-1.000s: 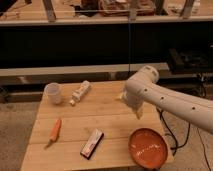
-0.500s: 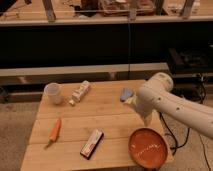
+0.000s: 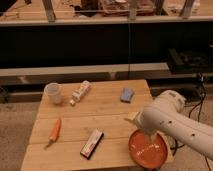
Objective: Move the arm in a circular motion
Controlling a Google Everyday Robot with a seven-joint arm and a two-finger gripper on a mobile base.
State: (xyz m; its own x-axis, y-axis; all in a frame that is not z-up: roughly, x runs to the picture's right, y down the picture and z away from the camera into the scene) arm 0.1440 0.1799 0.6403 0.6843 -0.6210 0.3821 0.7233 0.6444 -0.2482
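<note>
The thick cream-white arm (image 3: pixel 172 125) with small dark dots reaches in from the lower right over the right side of the wooden table (image 3: pixel 100 112). Its rounded joint stands near the table's right edge. The gripper (image 3: pixel 148 136) hangs from the arm's lower end, high above the far rim of the orange bowl (image 3: pixel 148 152). Most of it is hidden by the arm.
On the table are a white cup (image 3: pixel 52 93), a white bottle lying on its side (image 3: pixel 80 92), a blue sponge (image 3: pixel 127 94), a carrot (image 3: pixel 55 130) and a dark snack bar (image 3: pixel 92 143). A dark shelf runs behind the table. Cables hang at the right.
The arm has swung to the right and nearer, toward the bowl, away from the table's middle. The blue sponge, covered a second ago, now shows.
</note>
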